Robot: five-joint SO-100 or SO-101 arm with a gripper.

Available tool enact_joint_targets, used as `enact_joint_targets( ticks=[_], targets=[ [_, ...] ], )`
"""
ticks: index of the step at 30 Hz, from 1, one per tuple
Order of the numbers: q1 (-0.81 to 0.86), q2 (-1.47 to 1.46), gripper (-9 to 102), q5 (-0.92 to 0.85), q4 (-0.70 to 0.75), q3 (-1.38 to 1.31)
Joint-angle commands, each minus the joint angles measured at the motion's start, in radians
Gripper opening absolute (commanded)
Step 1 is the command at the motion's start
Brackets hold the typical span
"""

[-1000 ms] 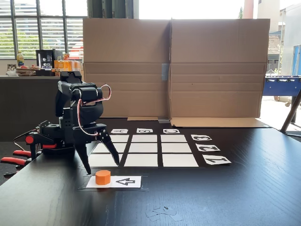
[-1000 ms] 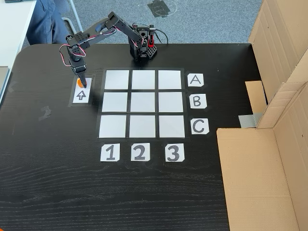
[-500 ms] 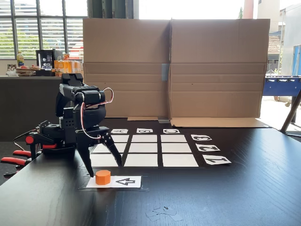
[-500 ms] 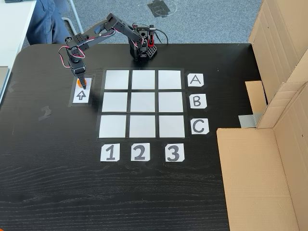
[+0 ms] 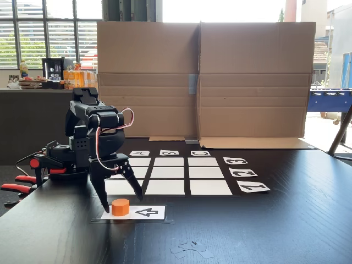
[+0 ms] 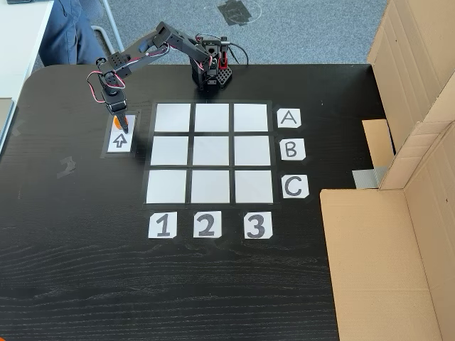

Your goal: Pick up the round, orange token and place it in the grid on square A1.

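Observation:
The orange token [image 5: 120, 207] sits on the left end of a white card with a black arrow [image 5: 147, 212], in front of the grid [image 5: 176, 171]. My gripper [image 5: 122, 202] is open and lowered over the token, one finger on each side of it, tips near the table. From above, the gripper [image 6: 122, 125] covers part of the token [image 6: 117, 122]. Square A1 [image 6: 173, 118] is the grid's [image 6: 210, 153] corner cell next to the card; in the front fixed view it shows as A1 [image 5: 118, 188] between the fingers.
A tall cardboard wall [image 5: 203, 77] stands behind the grid and along the right table edge [image 6: 412, 142]. Red clamps [image 5: 16, 188] hold the arm's base [image 6: 212, 71]. Tape scraps [image 5: 190, 247] lie near the front. A person's leg [image 6: 71, 28] is beyond the table's corner.
The open gripper has come down slightly over the token; its fingertips now reach the token's level on either side. The token has not moved.

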Motion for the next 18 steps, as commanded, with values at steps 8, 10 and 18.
enact_joint_targets(
  ticks=[8, 10, 18],
  targets=[
    [0.002, -0.005, 34, 0.011, 0.003, -0.044],
    [0.003, -0.006, 33, 0.011, 0.000, -0.044],
    [0.006, -0.009, 28, 0.008, -0.005, -0.046]
  ],
)
